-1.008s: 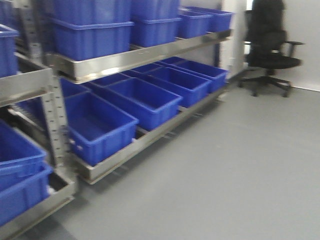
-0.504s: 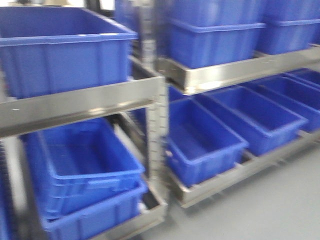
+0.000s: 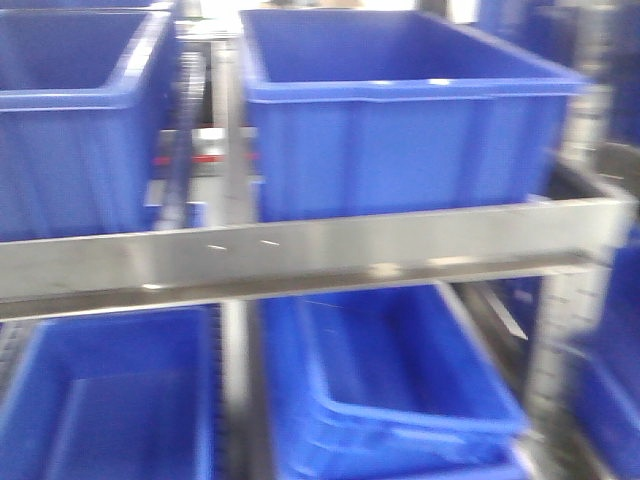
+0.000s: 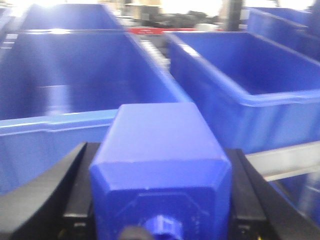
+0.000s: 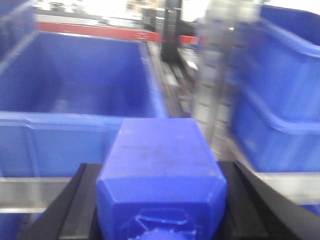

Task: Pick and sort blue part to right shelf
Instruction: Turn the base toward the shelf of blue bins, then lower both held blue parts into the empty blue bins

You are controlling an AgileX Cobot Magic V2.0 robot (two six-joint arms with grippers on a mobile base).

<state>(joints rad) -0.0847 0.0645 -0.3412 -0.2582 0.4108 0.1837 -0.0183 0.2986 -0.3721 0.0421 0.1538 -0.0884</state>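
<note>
All three views are smeared with motion blur. In the left wrist view we lose the cap end of the blue part [image 4: 160,145] below the lower edge, along with most of the left hand [image 4: 160,185] clamped on it. The right wrist view cuts the other blue part [image 5: 161,160] and the right hand [image 5: 161,195] gripping it likewise. The right shelf [image 3: 300,255] runs past every edge of the front view.

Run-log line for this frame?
left gripper: shut on blue part | right gripper: shut on blue part | facing: shelf, bins | placed: none yet
</note>
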